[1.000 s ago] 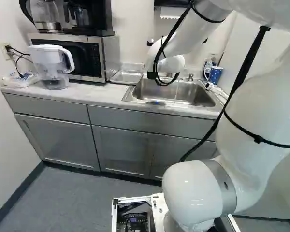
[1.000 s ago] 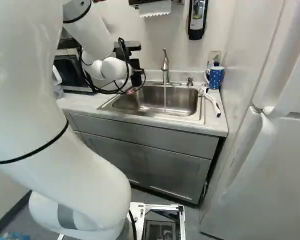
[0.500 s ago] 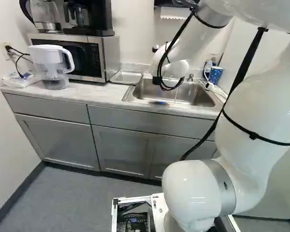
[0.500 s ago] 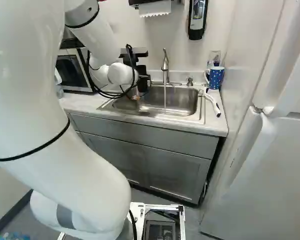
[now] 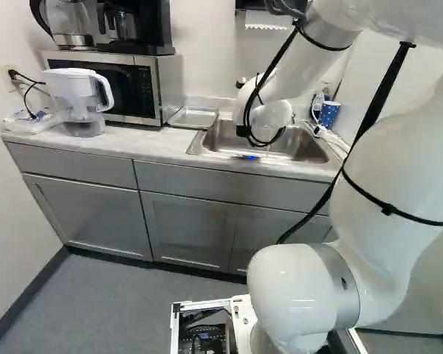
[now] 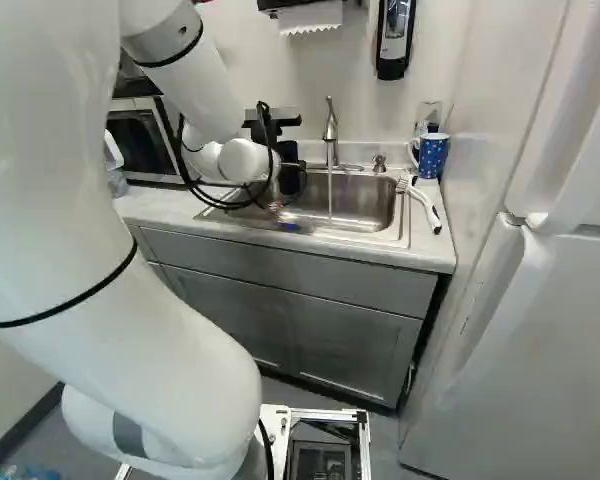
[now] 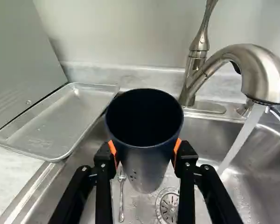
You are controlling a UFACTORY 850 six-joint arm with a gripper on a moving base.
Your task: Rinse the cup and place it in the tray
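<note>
Dark blue, one tapered round cup hung over one steel sink — mouth up, long axis roughly upright — pinched between two jaws, near one rectangular metal tray and one running curved faucet.

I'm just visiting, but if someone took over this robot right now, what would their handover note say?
Tool: shut on the cup, gripping it from both sides.
Cup: above the sink, beside the running water, not under it.
Tray: on the counter next to the sink.
Done: cup gripped, water on. Whether it's been rinsed, these views can't tell.
Left: rinse if needed, then place the cup in the tray.
</note>
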